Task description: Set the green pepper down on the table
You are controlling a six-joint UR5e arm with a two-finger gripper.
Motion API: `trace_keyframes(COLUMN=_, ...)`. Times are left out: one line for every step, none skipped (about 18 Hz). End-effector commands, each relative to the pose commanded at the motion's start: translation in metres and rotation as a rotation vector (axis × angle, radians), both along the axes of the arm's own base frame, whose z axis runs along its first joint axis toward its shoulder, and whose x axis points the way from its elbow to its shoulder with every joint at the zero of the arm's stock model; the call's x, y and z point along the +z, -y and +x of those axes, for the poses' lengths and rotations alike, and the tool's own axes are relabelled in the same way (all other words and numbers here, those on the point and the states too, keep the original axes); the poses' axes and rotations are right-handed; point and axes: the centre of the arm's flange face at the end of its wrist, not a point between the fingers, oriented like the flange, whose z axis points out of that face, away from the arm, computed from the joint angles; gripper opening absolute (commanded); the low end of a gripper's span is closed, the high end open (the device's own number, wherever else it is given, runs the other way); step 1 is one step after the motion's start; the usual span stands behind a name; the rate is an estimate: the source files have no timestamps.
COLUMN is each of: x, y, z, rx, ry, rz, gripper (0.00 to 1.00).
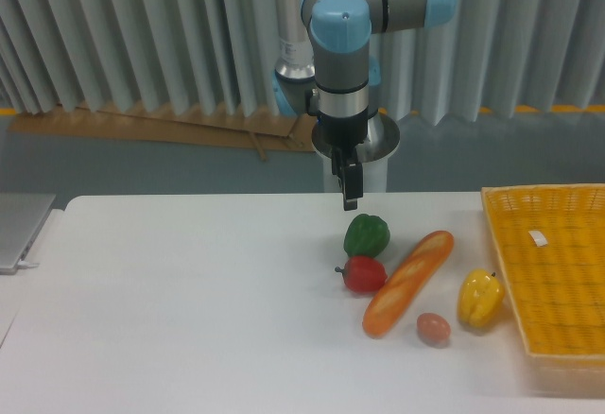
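One pepper sits on the bench, touching the red one. Fingers hang well above it, holding nothing; look pressed together, hard to tell. The arm is staying still.

Red pepper and baguette crowd the green pepper.
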Motion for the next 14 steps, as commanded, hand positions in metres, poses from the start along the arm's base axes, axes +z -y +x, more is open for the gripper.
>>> trace_keyframes(x=-0.0015, y=-0.0001, z=-0.0003, rx=0.002, ry=0.001, rz=-0.003, gripper=1.00)
trace_keyframes(x=-0.0022, y=-0.0006, z=-0.0007, rx=0.002, ry=0.001, rz=-0.003, gripper=1.00)
trace_keyframes(x=-0.0023, y=-0.0003, z=0.0004, rx=0.000, ry=0.001, rz=-0.005, gripper=1.00)
trace_keyframes(x=-0.0005, y=0.0001, z=-0.0003, rx=0.002, ry=-0.003, rz=-0.001, gripper=1.00)
trace_keyframes(x=-0.0008, y=-0.0009, z=-0.0011, rx=0.002, ry=-0.007, rz=0.006, gripper=1.00)
trace_keyframes(x=0.0002, y=-0.0028, z=-0.0018, rx=-0.001, ry=-0.018, rz=0.017, gripper=1.00)
trace_keyframes(x=-0.0028, y=-0.0020, z=-0.0001, rx=-0.001, ry=-0.019, rz=0.016, gripper=1.00)
trace_keyframes(x=-0.0072, y=-0.0024, z=-0.0005, rx=-0.001, ry=-0.021, rz=0.018, gripper=1.00)
trace_keyframes(x=-0.0071, y=-0.0044, z=-0.0013, rx=-0.003, ry=-0.034, rz=0.031, gripper=1.00)
trace_keyframes(x=-0.0069, y=-0.0072, z=0.0026, rx=-0.012, ry=-0.039, rz=0.037, gripper=1.00)
trace_keyframes(x=-0.0067, y=-0.0081, z=0.0040, rx=-0.015, ry=-0.040, rz=0.038, gripper=1.00)
trace_keyframes(x=-0.0065, y=-0.0077, z=0.0043, rx=-0.015, ry=-0.041, rz=0.039, gripper=1.00)
trace_keyframes(x=-0.0047, y=-0.0069, z=0.0046, rx=-0.013, ry=-0.046, rz=0.041, gripper=1.00)
trace_keyframes(x=-0.0055, y=-0.0072, z=0.0043, rx=-0.013, ry=-0.045, rz=0.040, gripper=1.00)
